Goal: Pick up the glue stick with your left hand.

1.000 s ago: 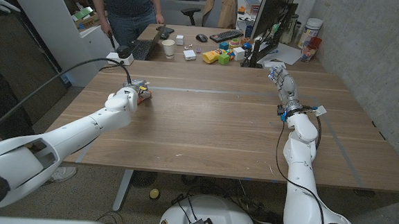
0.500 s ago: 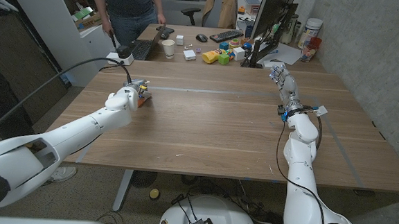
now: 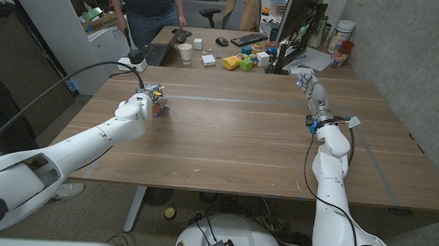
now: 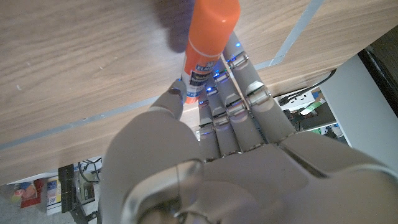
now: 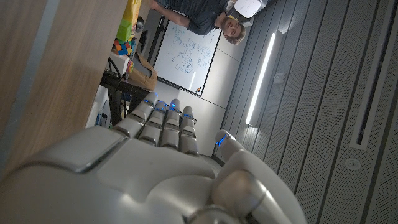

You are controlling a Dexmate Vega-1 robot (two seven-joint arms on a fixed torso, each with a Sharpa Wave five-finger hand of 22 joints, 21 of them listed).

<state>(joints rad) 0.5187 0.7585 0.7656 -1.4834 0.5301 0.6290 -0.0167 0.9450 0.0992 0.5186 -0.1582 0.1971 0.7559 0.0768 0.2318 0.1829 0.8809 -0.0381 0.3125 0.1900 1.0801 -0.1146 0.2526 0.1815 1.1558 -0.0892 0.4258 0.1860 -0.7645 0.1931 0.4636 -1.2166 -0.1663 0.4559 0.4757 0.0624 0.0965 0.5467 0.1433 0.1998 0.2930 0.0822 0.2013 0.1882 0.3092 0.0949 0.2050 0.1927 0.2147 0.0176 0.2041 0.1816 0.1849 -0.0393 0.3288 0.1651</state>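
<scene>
The glue stick (image 4: 208,37) has an orange body and a white-and-blue label. My left hand (image 4: 205,155) pinches it between thumb and fingers (image 4: 239,81), and it casts a dark shadow on the wood close beside it. In the head view my left hand (image 3: 138,107) is over the table's left part, with the glue stick (image 3: 158,108) blurred at its fingertips. My right hand (image 3: 308,83) stands at the far right of the table, fingers straight and apart, holding nothing. Seen from the right wrist, the palm of that right hand (image 5: 155,162) is toward the camera.
A strip of pale tape (image 3: 228,101) runs across the wooden table (image 3: 226,146). Behind it a second desk holds a paper cup (image 3: 186,52), coloured blocks (image 3: 242,62), a keyboard and a monitor (image 3: 294,24). A person (image 3: 146,4) stands at the back left. A black cable (image 3: 69,79) arcs over my left arm.
My left hand has shifted slightly with the glue stick in its grip, and the stick now looks blurred. The right arm has not moved.
</scene>
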